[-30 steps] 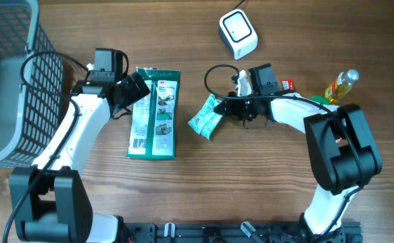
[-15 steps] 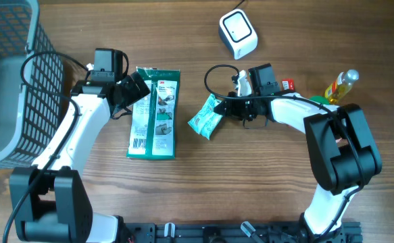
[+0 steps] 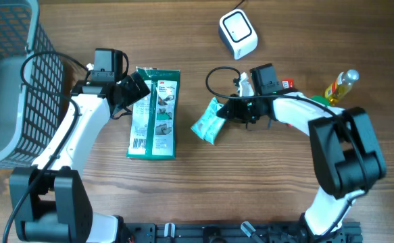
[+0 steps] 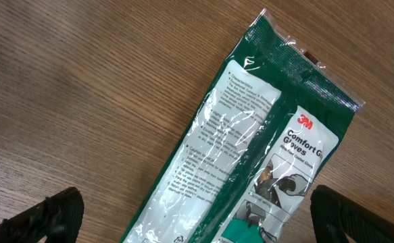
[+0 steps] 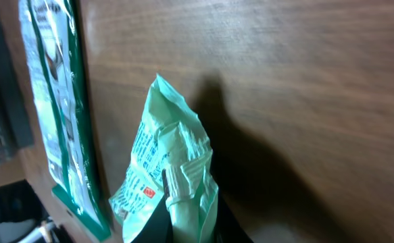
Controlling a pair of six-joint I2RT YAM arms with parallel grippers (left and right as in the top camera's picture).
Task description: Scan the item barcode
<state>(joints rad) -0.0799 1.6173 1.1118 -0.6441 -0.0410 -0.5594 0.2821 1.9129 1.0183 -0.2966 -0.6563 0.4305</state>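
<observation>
Right gripper (image 3: 225, 112) clenched on mint pouch (image 3: 207, 122), frame centre. Pouch has shifted slightly right and down since a second ago; carry starting, my read. Scanner (image 3: 238, 34) upper centre, well apart. Left gripper (image 3: 137, 93) released, over glove pack (image 3: 154, 115).

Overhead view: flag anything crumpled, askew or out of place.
The light-green packet pinched by the right gripper is crumpled and creased along its length, which the right wrist view confirms. The 3M glove pack lies flat and looks intact. Nothing looks spilled.
</observation>
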